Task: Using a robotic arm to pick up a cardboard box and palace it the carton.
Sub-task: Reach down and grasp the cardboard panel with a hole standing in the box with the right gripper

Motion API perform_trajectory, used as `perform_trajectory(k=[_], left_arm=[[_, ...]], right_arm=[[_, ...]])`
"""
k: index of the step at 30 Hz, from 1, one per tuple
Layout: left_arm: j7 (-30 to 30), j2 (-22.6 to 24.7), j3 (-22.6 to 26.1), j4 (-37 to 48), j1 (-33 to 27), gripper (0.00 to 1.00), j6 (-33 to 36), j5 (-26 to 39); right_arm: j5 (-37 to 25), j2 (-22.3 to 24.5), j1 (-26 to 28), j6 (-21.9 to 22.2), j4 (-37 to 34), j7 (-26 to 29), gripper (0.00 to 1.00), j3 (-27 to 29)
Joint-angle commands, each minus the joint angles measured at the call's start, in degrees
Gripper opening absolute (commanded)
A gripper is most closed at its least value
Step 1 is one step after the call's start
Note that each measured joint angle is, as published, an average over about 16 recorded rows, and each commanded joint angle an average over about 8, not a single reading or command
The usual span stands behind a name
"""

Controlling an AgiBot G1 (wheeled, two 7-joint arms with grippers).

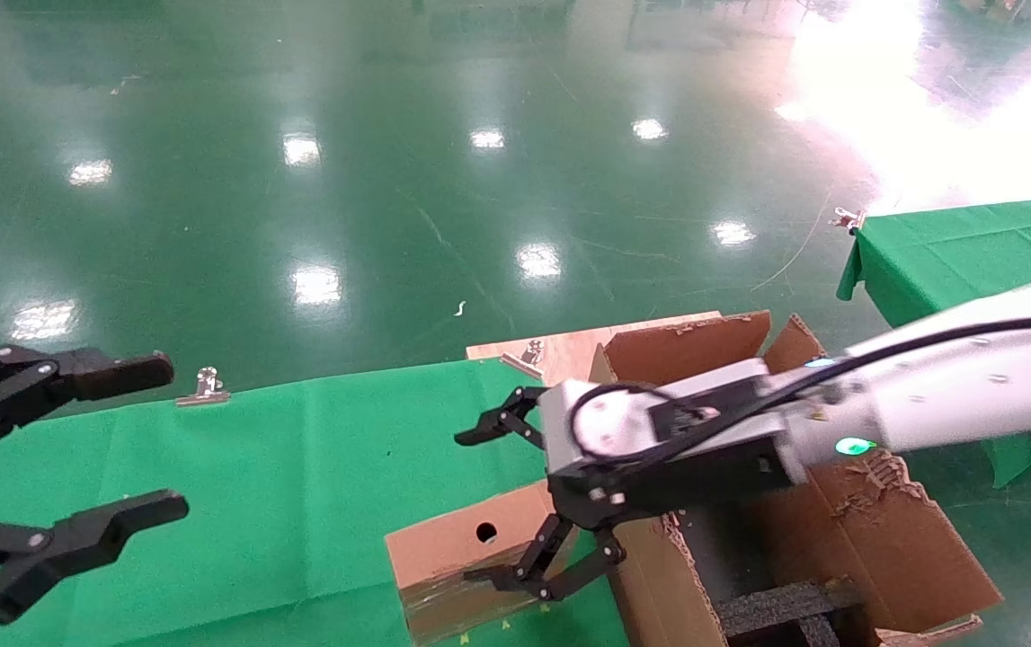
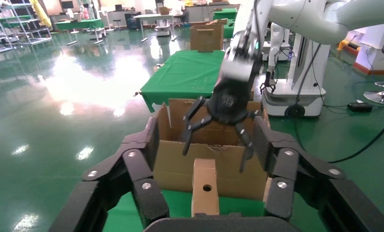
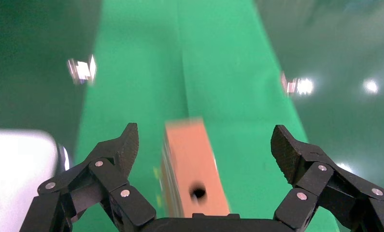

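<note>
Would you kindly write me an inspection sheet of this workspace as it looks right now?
Surface: green tablecloth, held by binder clips.
Job's things: cardboard box lying on the cloth beside the carton; carton flaps open, black foam inside.
Clutter: nothing seen.
Grippers: right gripper open, above the box, not closed on it; left gripper open, parked off to the robot's left.
Cables: black cable along the right arm.
Surroundings: glossy green floor, second green table.
</note>
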Motion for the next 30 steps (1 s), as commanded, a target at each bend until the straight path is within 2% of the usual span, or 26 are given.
perform_trajectory(k=[1, 16, 17, 21, 22, 24, 25, 29, 30], left_arm=[[0.0, 0.0, 0.0, 0.0, 0.0, 0.0, 0.0, 0.0], [0.0, 0.0, 0.0, 0.0, 0.0, 0.01, 0.0, 0.0], [0.0, 0.0, 0.0, 0.0, 0.0, 0.07, 0.0, 0.0], [0.0, 0.0, 0.0, 0.0, 0.0, 0.57, 0.0, 0.0], [0.0, 0.0, 0.0, 0.0, 0.0, 0.7, 0.0, 0.0], [0.0, 0.0, 0.0, 0.0, 0.0, 0.95, 0.0, 0.0], [0.0, 0.0, 0.0, 0.0, 0.0, 1.0, 0.0, 0.0], [0.0, 0.0, 0.0, 0.0, 0.0, 1.0, 0.0, 0.0], [0.0, 0.0, 0.0, 0.0, 0.0, 1.0, 0.0, 0.0]], right_arm=[[-4.1, -1.4, 1.9, -0.3, -0.4, 0.4, 1.0, -1.9], [-20.1, -9.0, 8.7, -2.4, -0.7, -2.2, 1.0, -11.0], [-20.7, -9.4, 9.0, -2.4, -0.7, -2.4, 1.0, -11.5], [-22.7, -10.7, 9.8, -2.3, -0.4, -3.2, 1.0, -12.9], [-22.9, -10.9, 9.8, -2.3, -0.4, -3.3, 0.95, -13.1], [-23.5, -11.4, 10.1, -2.2, -0.4, -3.4, 0.8, -13.6], [-23.8, -11.6, 10.2, -2.2, -0.4, -3.5, 0.67, -13.8], [-24.2, -12.1, 10.5, -2.2, -0.6, -3.3, 0.18, -14.2], [-24.3, -12.2, 10.5, -2.2, -0.6, -3.3, 0.1, -14.2]])
